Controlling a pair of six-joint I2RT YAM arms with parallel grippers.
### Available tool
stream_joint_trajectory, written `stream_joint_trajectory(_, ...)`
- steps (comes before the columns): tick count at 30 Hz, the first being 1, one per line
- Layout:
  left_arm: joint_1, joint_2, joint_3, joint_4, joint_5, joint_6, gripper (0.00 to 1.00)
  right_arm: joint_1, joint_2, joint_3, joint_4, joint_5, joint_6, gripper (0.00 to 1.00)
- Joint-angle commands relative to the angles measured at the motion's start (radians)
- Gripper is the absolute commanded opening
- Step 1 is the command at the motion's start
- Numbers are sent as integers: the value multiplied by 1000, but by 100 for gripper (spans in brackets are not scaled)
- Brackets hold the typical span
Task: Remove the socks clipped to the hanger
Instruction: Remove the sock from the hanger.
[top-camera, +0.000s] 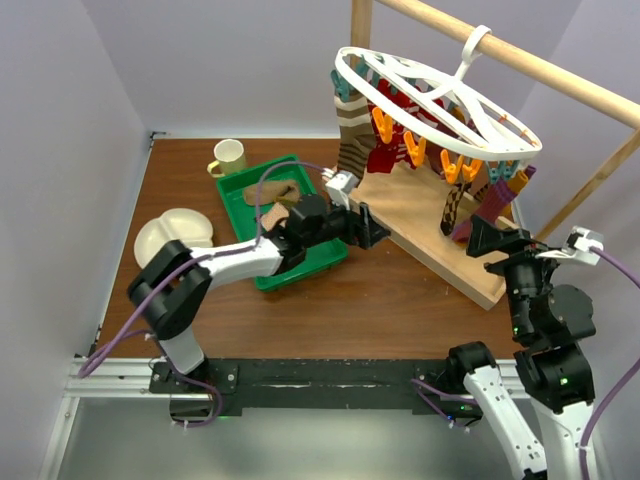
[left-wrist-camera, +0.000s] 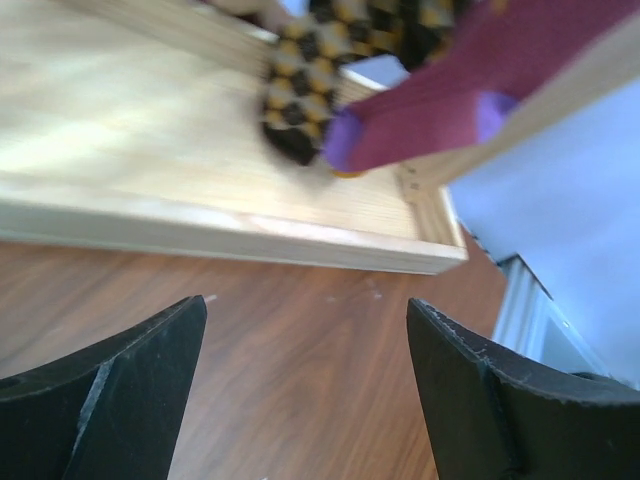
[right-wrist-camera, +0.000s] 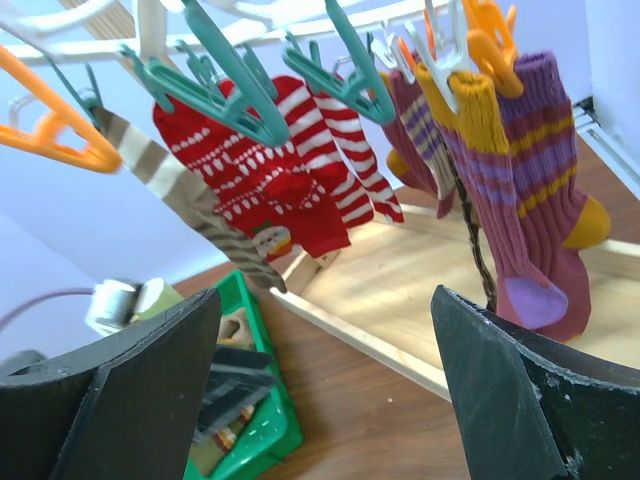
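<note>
The socks hung clipped beneath the hanger, at about one o'clock in the overhead view, where the hanger hooked over a wooden rail above a wooden board. The left gripper sat low at the board's nine o'clock edge, its fingers spread wide with nothing between them. The right gripper, at the board's three o'clock end, gaped just as wide and empty. At nine o'clock of the left gripper lay a green tray, with a mug at its eleven o'clock and a plate at its nine o'clock.

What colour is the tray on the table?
The tray is green; top external view shows it best.
</note>
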Motion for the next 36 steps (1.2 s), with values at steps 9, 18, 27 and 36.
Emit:
stream_joint_trajectory(9,-145,362,379,273,88,180,84,-3,107,138,10,-22,19,91)
stream_joint_trajectory(18,-232,580,639,242,62,263,82,0,150,184,34,-25,17,91)
stream_joint_trajectory(27,-277,777,871,242,-83,280,81,0,164,213,8,-37,4,91)
stream_joint_trajectory(36,-282,882,1009,305,-256,247,74,0,160,236,-26,-43,-9,91)
